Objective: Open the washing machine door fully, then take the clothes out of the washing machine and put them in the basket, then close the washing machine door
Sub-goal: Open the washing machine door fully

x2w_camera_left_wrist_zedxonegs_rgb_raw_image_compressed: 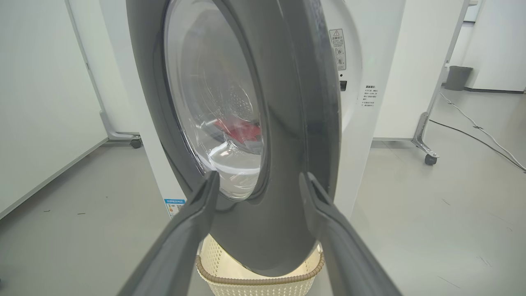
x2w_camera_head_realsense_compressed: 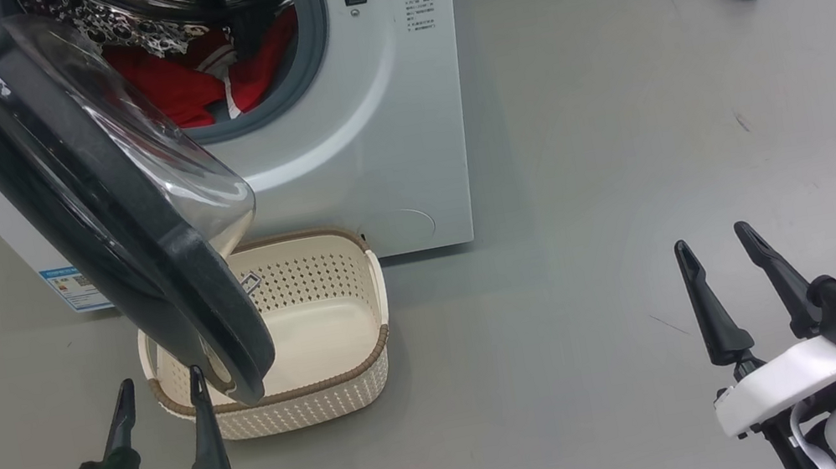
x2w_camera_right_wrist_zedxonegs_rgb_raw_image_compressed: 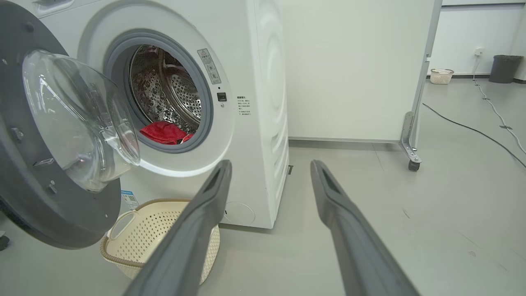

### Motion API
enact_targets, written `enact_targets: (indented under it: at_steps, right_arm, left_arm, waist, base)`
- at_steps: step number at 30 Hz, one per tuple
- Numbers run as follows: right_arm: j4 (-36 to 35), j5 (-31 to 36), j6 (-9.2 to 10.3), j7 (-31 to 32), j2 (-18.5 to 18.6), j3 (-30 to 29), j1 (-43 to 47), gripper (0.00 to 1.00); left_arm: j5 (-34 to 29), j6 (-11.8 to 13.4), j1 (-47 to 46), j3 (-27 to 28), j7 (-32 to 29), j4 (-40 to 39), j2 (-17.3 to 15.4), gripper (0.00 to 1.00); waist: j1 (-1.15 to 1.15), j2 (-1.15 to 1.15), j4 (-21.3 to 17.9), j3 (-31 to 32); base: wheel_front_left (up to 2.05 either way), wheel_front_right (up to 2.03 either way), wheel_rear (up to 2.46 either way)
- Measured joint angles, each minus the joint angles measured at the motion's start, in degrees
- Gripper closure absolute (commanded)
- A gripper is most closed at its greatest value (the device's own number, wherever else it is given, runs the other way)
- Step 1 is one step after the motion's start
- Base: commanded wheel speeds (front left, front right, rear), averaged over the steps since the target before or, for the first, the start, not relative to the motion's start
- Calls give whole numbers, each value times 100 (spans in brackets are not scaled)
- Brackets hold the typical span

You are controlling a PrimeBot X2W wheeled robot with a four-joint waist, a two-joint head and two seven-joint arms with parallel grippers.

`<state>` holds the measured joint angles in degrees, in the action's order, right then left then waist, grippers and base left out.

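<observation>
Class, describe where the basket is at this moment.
In the head view, the basket stands on the floor left of centre, before the washing machine, under the open washing machine door.

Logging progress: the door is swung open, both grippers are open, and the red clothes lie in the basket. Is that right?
No. The door is swung open, the left gripper and right gripper are open, but the red clothes lie inside the washing machine, not the basket; the head view shows it.

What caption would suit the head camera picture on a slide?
Washing machine door open over the basket, red clothes inside, left gripper and right gripper open, empty.
</observation>
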<state>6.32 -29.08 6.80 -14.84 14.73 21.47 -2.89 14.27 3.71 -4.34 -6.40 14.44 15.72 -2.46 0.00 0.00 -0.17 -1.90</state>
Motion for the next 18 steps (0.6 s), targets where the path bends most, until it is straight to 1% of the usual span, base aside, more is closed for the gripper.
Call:
enact_targets:
  at_steps: [13,18]
  right_arm:
    - [-30,100,-16,0,-124,-169,120,0]
    - [-31,143,-33,0,-157,-238,124,0]
  left_arm:
    - [-1,-8,0,-32,0,42,2,0]
    - [-1,-46,0,-48,0,52,4,0]
  waist:
    - [0,0,3,-26]
    - [0,0,17,-28]
  base:
    - [0,0,0]
    - [0,0,0]
